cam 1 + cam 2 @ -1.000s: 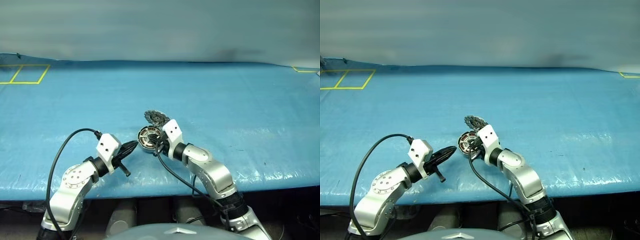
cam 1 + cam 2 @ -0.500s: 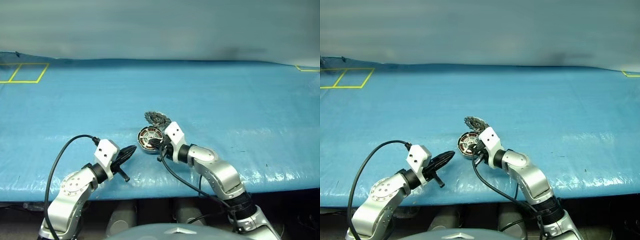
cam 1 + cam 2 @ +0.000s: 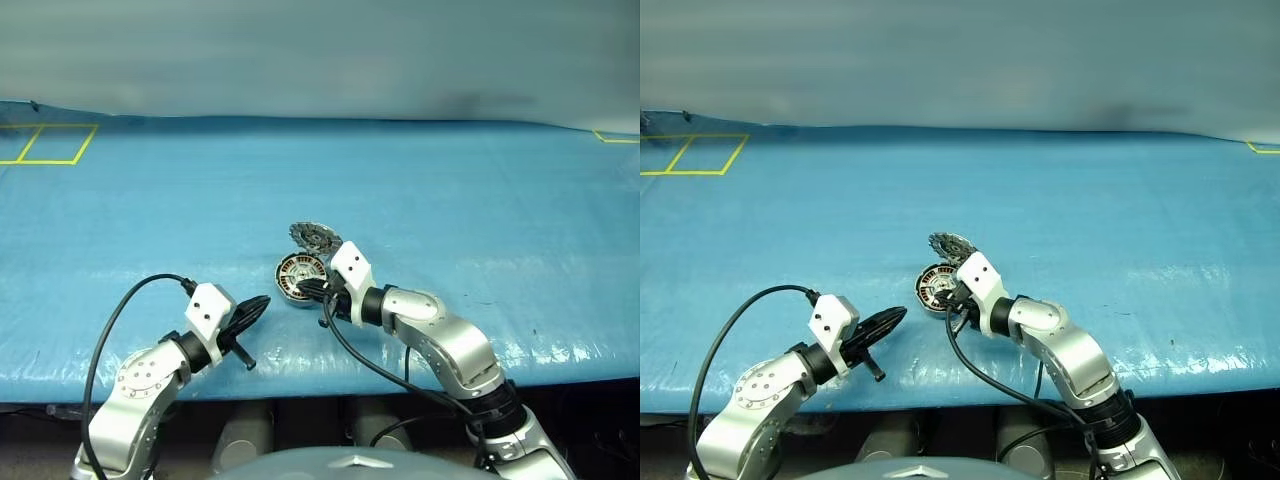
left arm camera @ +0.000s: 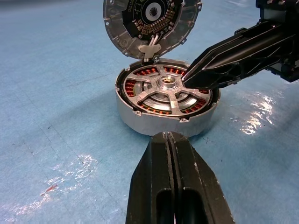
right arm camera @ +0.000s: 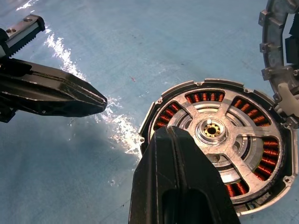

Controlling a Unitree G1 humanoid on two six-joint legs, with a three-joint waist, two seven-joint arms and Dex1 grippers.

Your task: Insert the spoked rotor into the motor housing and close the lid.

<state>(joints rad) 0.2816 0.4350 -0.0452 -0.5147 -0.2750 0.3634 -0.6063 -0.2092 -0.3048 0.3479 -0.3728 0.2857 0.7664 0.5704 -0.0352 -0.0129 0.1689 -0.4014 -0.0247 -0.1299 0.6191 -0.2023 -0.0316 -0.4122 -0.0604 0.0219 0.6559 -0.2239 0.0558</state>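
With spoked rotor (image 4: 164, 91) already seated in motor housing (image 4: 140, 122) on blue tabletop (image 3: 480, 210), lid (image 4: 150, 21) propped upright at far rim. Right tool (image 4: 187, 79) shut, empty, tip over hub; left tool (image 3: 262, 302) shut, empty, just beside housing. Best tipped down gently, teeth matched to rim.

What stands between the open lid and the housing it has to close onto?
The right gripper, shut, has its tip over the spoked rotor seated in the motor housing, under the raised lid. Nothing else visible does.
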